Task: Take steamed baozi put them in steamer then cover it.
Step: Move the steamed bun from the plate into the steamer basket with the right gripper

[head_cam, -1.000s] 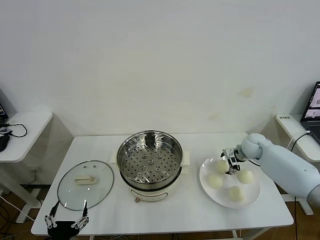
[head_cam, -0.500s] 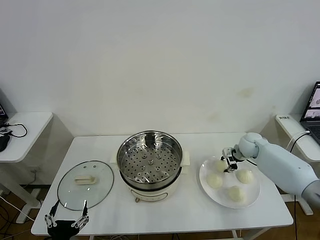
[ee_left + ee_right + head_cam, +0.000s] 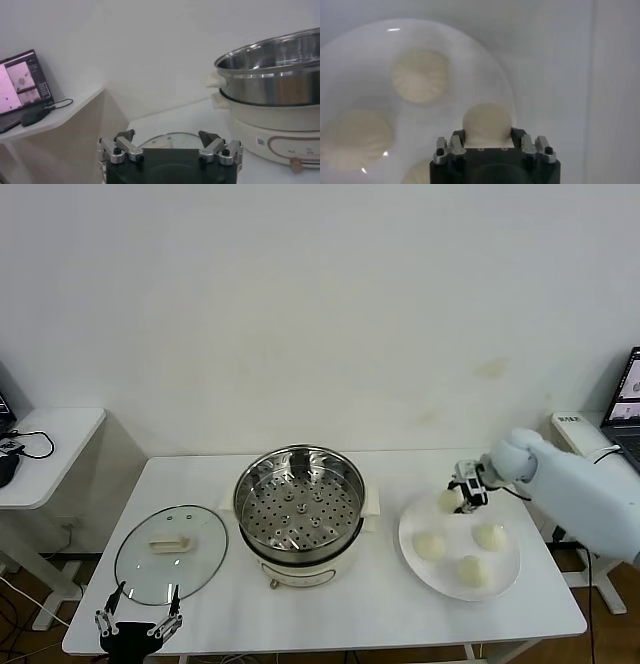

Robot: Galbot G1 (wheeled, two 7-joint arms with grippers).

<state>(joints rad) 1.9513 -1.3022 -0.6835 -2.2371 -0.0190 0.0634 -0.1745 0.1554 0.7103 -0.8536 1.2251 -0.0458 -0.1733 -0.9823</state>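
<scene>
Right gripper [image 3: 462, 496] pinching one baozi [image 3: 449, 500], raised above the plate [image 3: 505, 579] rim nearest the wall. Three more baozi [image 3: 430, 545] lying on the plate. Steamer basket bare, cover [image 3: 171, 552] flat on the table to its left. Left gripper [image 3: 136, 627] idle, spread wide, near the front edge. Nothing loaded yet; four buns and the covering left to do

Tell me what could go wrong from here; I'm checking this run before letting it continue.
1. The right gripper holds one baozi lifted off the white plate. The bun is round and smooth, so it might slip on the way to the steamer.
2. The steamer's rim stands high; a low carry could knock the bun against it.
3. Squeezing may dent the soft bun.
</scene>
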